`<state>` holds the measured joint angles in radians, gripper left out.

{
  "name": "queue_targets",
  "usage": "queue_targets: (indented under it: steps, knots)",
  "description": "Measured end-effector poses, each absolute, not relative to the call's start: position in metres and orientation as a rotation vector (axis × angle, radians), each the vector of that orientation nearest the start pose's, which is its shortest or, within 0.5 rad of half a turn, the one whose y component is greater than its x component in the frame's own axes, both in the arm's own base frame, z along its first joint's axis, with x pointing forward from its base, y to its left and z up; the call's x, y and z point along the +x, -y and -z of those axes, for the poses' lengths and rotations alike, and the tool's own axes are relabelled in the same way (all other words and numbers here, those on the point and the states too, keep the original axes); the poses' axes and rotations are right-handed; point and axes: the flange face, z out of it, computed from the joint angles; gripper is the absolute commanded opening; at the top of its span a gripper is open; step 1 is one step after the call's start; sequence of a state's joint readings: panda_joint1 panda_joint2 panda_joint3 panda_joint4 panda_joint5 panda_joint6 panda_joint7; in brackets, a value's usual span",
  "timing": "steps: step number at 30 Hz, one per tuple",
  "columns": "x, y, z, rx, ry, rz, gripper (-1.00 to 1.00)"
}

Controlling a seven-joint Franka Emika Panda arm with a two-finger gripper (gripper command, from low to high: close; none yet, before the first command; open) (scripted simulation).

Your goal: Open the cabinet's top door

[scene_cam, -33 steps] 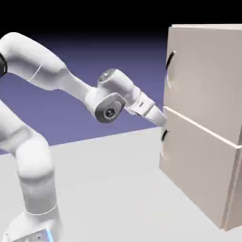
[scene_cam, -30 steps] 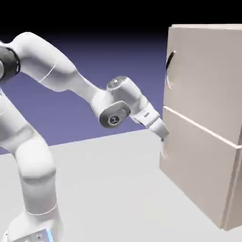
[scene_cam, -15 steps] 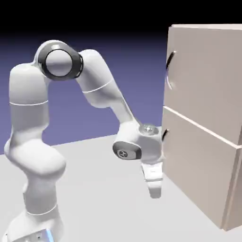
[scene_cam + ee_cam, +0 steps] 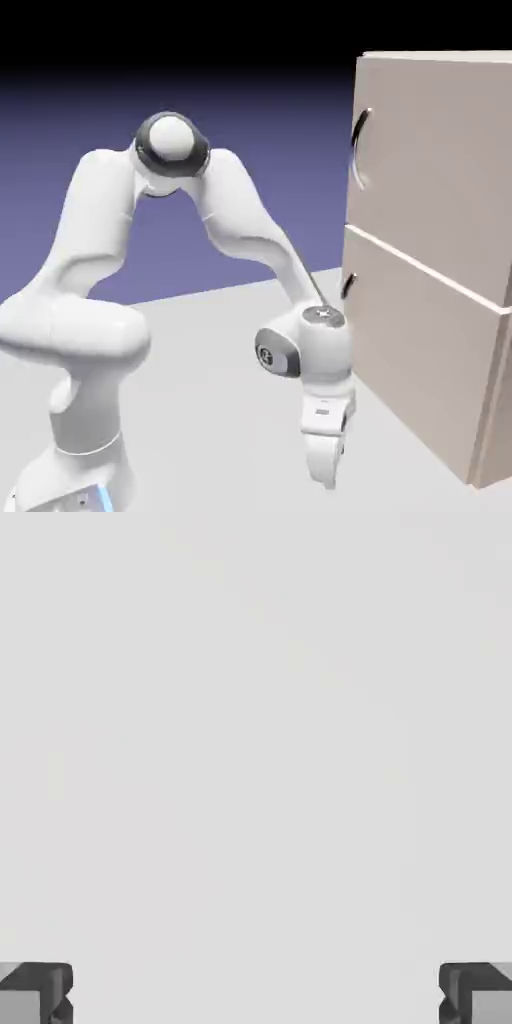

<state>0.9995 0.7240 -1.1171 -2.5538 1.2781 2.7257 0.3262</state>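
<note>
the cabinet (image 4: 430, 260) stands at the right on the table (image 4: 200, 400), its top door (image 4: 440, 160) flat and closed, the dark curved handle (image 4: 357, 148) near its left edge. well below that handle, the gripper (image 4: 328, 480) points down at the table beside the lower door (image 4: 420, 350); its fingers (image 4: 36, 990) are spread wide and empty.

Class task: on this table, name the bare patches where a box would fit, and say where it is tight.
The table lies bare between the arm's base and the hand, and in front near the picture's bottom edge. It is tight at the cabinet: the hand points down, open, close beside the lower panel.
</note>
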Motion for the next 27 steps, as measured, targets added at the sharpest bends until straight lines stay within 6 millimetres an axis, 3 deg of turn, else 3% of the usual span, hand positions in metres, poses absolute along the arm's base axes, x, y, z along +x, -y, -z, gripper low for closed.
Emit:
queue_targets:
  steps: [7,11,14,20,24,27]
  knots:
    - [0.422,0.166,-0.239,-2.254,-2.211,0.796,0.00]
    - [0.443,0.150,-0.290,-2.193,-2.087,1.066,0.00]
    - [0.459,0.125,-0.333,-2.138,-1.941,1.259,0.00]
    - [0.478,0.041,-0.426,-2.006,-1.533,1.576,0.00]
    - [0.473,-0.039,-0.486,-1.900,-1.198,1.713,0.00]
    - [0.455,-0.108,-0.528,-1.810,-0.927,1.772,0.00]
